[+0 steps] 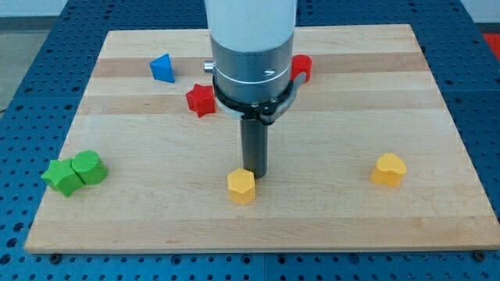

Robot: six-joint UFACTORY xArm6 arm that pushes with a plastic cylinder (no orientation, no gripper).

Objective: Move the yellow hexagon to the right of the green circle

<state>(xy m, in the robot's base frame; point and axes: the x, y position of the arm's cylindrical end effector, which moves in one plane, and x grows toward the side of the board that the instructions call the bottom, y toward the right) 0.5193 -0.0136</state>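
My tip [254, 175] stands on the wooden tabletop [437, 101] just beside the yellow hexagon [241, 186], touching or nearly touching its upper right side; the rod carries no claw, so there is nothing to spread or press together. The yellow hexagon sits near the bottom edge, roughly midway along it. The green circle [91, 167] lies near the left edge toward the bottom left corner, touching a green star [62, 177] on its left, well apart from the hexagon. A second yellow block [388, 168], rounded in shape, rests toward the right edge. A red star [200, 100] lies left of the arm's body, a blue triangle [162, 68] nearer the top left corner, and a red cylinder [302, 68], partly hidden behind the arm, near the top edge.
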